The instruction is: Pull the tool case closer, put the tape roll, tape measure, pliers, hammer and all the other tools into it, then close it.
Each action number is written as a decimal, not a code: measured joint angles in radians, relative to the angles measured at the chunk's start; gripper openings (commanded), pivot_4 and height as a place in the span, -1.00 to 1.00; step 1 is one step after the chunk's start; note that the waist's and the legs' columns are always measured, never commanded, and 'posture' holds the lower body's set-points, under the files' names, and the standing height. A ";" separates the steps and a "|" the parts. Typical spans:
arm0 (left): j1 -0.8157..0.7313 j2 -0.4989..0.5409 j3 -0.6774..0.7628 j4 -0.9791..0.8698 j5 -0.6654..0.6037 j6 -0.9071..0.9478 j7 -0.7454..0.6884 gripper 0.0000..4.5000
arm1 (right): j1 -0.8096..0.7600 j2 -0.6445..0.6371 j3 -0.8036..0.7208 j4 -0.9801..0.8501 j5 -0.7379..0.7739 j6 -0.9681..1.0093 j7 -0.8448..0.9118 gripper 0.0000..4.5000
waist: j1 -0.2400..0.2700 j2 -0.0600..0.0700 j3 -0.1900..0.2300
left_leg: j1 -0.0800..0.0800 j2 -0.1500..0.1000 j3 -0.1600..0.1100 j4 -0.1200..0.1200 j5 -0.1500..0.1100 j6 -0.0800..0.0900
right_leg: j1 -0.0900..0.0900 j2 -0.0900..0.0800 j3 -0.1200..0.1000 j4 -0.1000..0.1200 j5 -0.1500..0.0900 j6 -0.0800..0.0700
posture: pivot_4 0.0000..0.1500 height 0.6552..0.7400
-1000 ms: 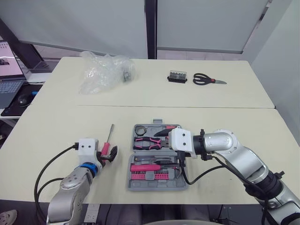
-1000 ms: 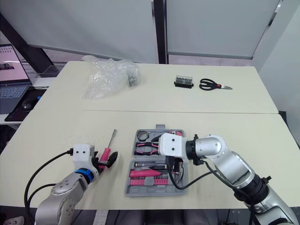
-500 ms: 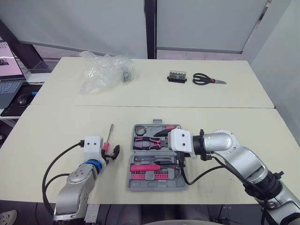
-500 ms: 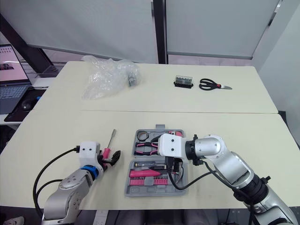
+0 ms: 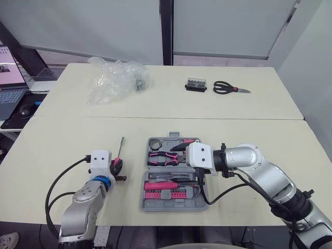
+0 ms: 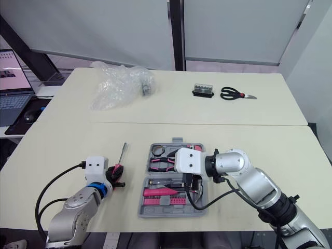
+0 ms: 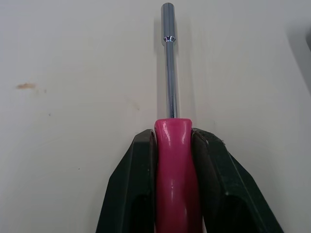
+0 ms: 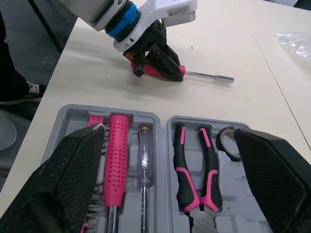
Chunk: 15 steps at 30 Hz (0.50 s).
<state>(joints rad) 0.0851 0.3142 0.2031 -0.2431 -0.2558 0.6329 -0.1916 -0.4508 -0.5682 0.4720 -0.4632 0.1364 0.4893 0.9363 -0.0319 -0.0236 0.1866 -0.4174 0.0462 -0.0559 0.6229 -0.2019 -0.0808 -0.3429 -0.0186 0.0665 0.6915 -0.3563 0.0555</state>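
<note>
Since a second ago your left claw [image 5: 117, 167] has gone from splayed around the screwdriver [image 7: 168, 73] to clamped on it, while the right arm hasn't moved. The grip sits on the fat pink handle, both black fingers pressed flat to its sides, with the thin shiny steel shaft and socket tip pointing straight out ahead. That is likely the sensible hold, as the smooth rounded plastic gives more to bite than the rod. The screwdriver lies flat on the matte cream table [image 5: 62, 135], just left of the tool case [image 5: 155, 206]. The right claw [image 8: 168, 132] hangs wide open over the open grey moulded case, probably waiting or steadying it. The case sits near you, its shaped pockets holding the pliers [image 8: 183, 167] with pink-and-black grips, a black tape roll [image 8: 222, 144], a pink-handled hammer and a clear-handled tester [image 8: 144, 160]. The scissors [image 5: 228, 88] and a small black bit box [image 5: 196, 85] sit well apart on the far table, still to pack.
</note>
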 measured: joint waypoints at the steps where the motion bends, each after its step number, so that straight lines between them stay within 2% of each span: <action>1: 0.014 0.013 0.005 -0.015 -0.010 0.007 -0.016 -0.66 | 0.005 -0.002 -0.004 -0.001 0.000 -0.001 0.000 1.00 | -0.001 0.000 0.000 | 0.000 0.000 0.000 0.000 0.000 0.000 | 0.000 0.000 0.000 0.000 0.000 0.000 | 1.00 1.00; 4: 0.066 0.092 0.045 -0.076 -0.044 0.009 -0.097 -0.66 | 0.043 -0.028 -0.031 -0.008 0.005 -0.019 0.007 1.00 | 0.000 -0.001 0.001 | 0.000 0.000 0.000 -0.001 0.000 0.000 | -0.001 0.000 0.000 0.000 0.000 0.000 | 1.00 1.00; 8: 0.139 0.291 0.084 -0.186 -0.079 -0.077 -0.317 -0.66 | 0.097 -0.110 -0.088 -0.014 0.046 -0.070 0.075 1.00 | 0.004 -0.001 0.001 | 0.000 -0.001 0.001 -0.004 0.000 0.000 | 0.000 -0.002 0.000 -0.005 0.000 0.000 | 1.00 1.00; 11: 0.182 0.418 0.075 -0.284 -0.140 -0.127 -0.515 -0.66 | 0.121 -0.197 -0.133 -0.024 0.103 -0.072 0.158 1.00 | 0.005 -0.001 0.001 | 0.000 0.000 0.002 -0.007 0.000 0.000 | 0.001 -0.002 0.000 -0.010 0.000 0.000 | 1.00 1.00; 15: 0.219 0.592 0.009 -0.392 -0.146 -0.211 -0.742 -0.66 | 0.134 -0.310 -0.205 -0.026 0.148 -0.071 0.244 1.00 | 0.003 0.000 0.002 | 0.001 0.000 0.004 -0.011 0.000 0.000 | 0.000 -0.002 0.001 -0.011 0.000 -0.001 | 1.00 1.00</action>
<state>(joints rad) 0.3036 0.9061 0.2123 -0.6349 -0.4022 0.4218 -0.9333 -0.3171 -0.8779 0.2671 -0.4894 0.2843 0.4178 1.1798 -0.0289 -0.0232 0.1886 -0.4161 0.0464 -0.0521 0.6119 -0.2018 -0.0810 -0.3426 -0.0202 0.0680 0.6804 -0.3563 0.0550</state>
